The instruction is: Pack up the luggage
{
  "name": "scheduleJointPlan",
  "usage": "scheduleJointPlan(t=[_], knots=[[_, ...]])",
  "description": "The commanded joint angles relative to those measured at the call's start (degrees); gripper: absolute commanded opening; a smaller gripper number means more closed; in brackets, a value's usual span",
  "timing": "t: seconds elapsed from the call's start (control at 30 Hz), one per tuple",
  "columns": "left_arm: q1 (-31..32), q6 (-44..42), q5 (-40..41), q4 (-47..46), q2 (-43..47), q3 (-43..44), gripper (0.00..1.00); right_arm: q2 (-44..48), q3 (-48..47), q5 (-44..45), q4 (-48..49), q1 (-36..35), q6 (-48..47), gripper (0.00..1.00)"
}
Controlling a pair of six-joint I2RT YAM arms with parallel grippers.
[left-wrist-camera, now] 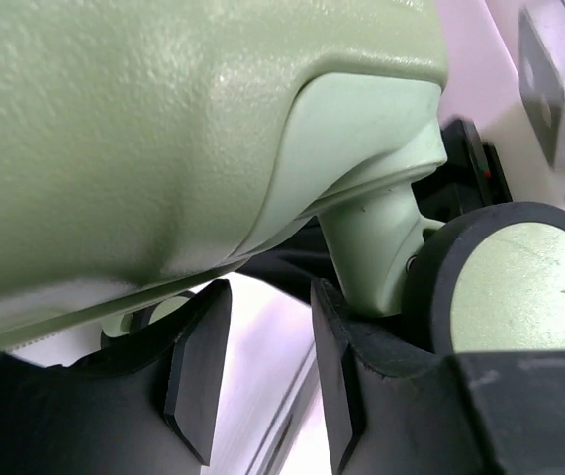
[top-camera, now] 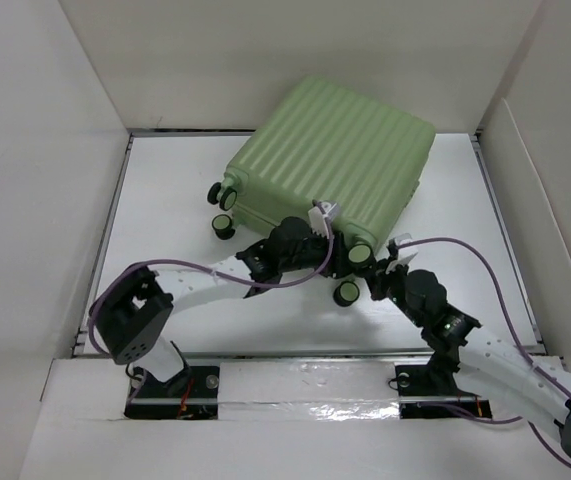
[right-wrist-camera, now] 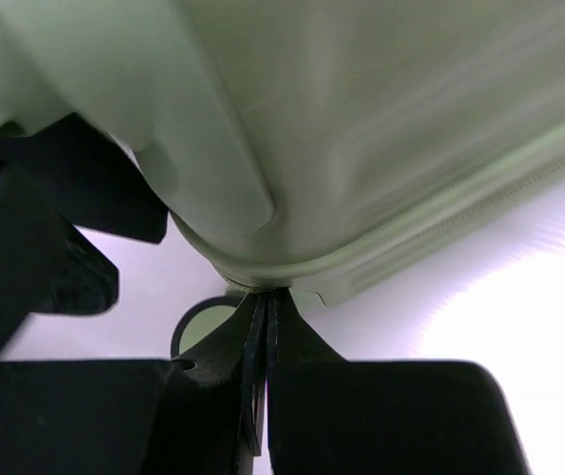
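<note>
The luggage [top-camera: 335, 150] is a light-green ribbed suitcase lying flat and closed at the back of the table, wheels toward the arms. My left gripper [top-camera: 320, 235] is at its near edge, open and empty [left-wrist-camera: 267, 307], its fingers [left-wrist-camera: 198, 366] just below the shell [left-wrist-camera: 163, 129] and beside a wheel post and wheel [left-wrist-camera: 519, 287]. My right gripper [top-camera: 390, 262] is at the suitcase's near right corner. Its jaws are pressed together [right-wrist-camera: 267, 297], tips touching the seam of the shell [right-wrist-camera: 381, 129]. I cannot see anything pinched between them.
Black-and-green wheels stick out at the suitcase's left [top-camera: 224, 226] and near side [top-camera: 346, 293]; one shows behind the right fingers [right-wrist-camera: 203, 322]. White walls [top-camera: 45, 200] enclose the table on three sides. A purple cable [top-camera: 485, 265] loops over the right arm.
</note>
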State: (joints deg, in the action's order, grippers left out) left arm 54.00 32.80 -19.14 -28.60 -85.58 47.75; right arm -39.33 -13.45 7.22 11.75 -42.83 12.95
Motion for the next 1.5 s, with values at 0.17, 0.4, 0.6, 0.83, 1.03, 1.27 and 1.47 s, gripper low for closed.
scheduleJointPlan(t=[0.17, 0.4, 0.6, 0.83, 1.03, 1.27, 1.47], knots=[[2.87, -1.86, -4.24, 1.06, -15.04, 33.49, 0.33, -1.00, 1.41, 7.70, 18.31, -12.35, 4.98, 0.00], [5.59, -2.04, -6.44, 8.82, -23.84, 45.86, 0.32, -16.28, 0.01, 20.28, 36.38, -20.28, 3.92, 0.00], [3.14, 1.47, -7.40, 7.33, -17.00, 34.11, 0.48, -39.92, -0.08, 23.20, 66.89, -20.28, 0.41, 0.00], [-0.99, -4.81, -2.78, 10.83, -2.52, 17.04, 0.82, -43.47, 3.77, 20.81, 73.42, -20.28, 3.83, 0.00], [-10.04, -11.09, 16.55, 23.49, 8.03, 8.78, 0.91, -23.65, 4.68, 21.96, 48.68, -20.28, 8.14, 0.00], [-22.34, -0.38, 23.18, 15.28, 25.97, -8.35, 0.64, -9.11, 1.16, 21.78, 29.06, -19.22, 3.67, 0.00], [-36.68, 1.67, 14.22, 17.50, 27.49, -6.03, 0.73, -6.99, 2.81, 19.32, 29.21, -18.08, 3.31, 0.00]])
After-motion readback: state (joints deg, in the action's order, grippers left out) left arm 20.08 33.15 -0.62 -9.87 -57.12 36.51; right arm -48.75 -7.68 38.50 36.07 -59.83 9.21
